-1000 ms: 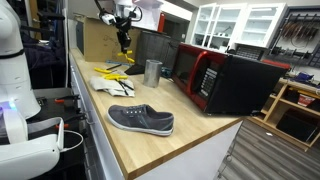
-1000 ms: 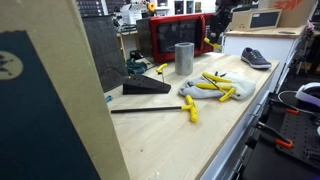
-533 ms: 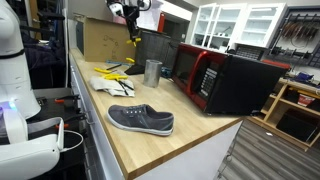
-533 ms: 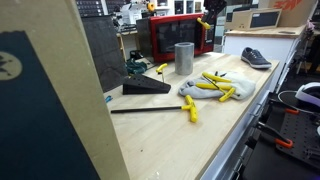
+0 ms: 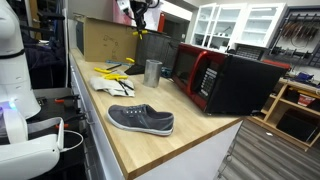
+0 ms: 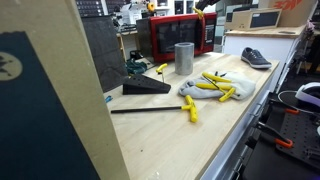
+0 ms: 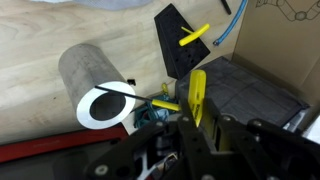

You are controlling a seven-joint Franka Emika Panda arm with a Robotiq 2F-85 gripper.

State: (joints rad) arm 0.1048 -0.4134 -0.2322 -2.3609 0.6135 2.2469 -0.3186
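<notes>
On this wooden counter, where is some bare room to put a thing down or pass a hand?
Bare wood lies between the grey shoe and the cloth with yellow tools, and past the shoe at the end of the counter. It is crowded around the metal cup, between cloth and microwave.

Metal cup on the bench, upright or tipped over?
Upright. In both exterior views the metal cup stands on its base on the wooden bench, mouth up; the wrist view looks down on its open rim.

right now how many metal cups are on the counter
1. The metal cup stands upright on the counter beside the red microwave; others may be hidden behind it.
</notes>
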